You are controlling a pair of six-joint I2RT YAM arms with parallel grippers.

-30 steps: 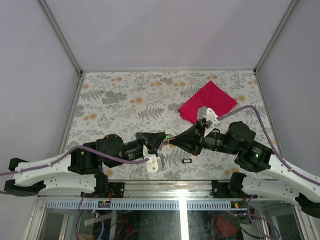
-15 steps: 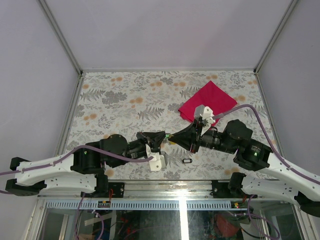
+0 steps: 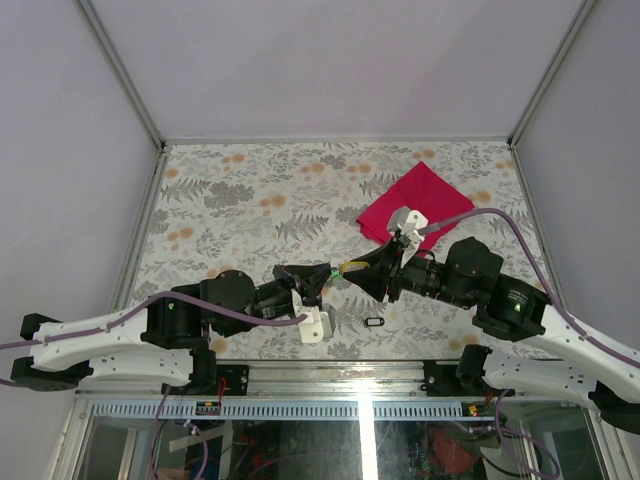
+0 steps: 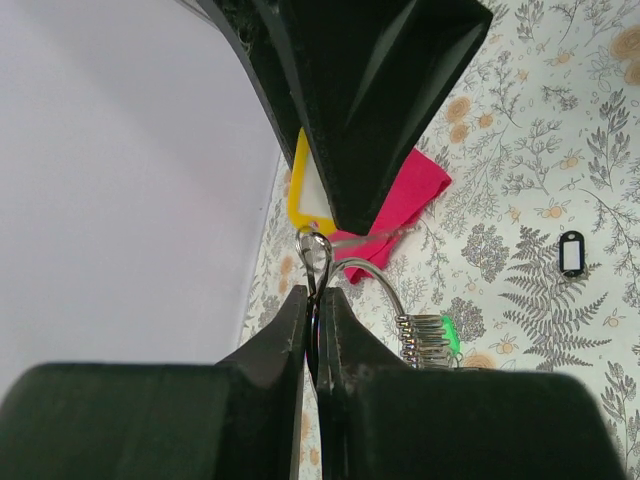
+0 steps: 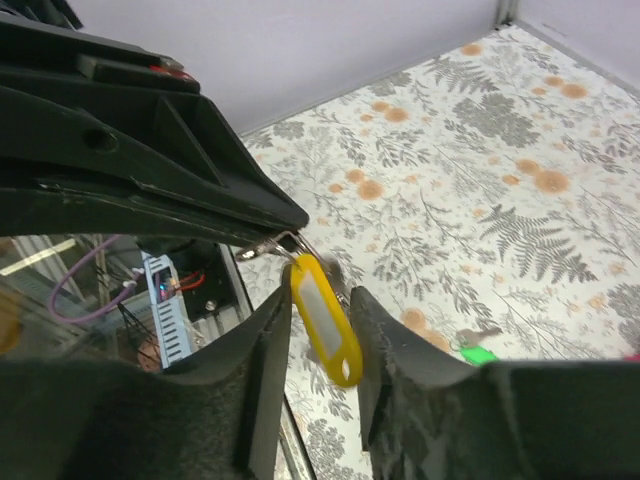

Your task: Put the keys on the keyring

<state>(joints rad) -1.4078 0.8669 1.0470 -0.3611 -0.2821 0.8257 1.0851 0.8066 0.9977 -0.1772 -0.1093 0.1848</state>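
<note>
Though tilted, yel. key (image 5: 325,320), hole-end up

Counter (image 3: 250,190): grey fern print, orange blossoms. Cloth (image 3: 415,203), 2 o'clock: magenta. Yellow key (image 5: 325,318), pale centre. Black-framed key (image 4: 571,253), pale centre. Keyring (image 4: 383,278): silver.

The top camera hung above and behind the arm bases, looking down on the floral-patterned bench (image 3: 250,190). The left wrist camera sat close behind the black left pincer (image 4: 313,295), facing the magenta cloth (image 4: 415,190). The right wrist camera looked leftward past the black right pincer (image 5: 320,300). Both wrist views shared the yellow oblong plastic key tag (image 4: 298,185); overhead it was seemingly a mere speck.
</note>
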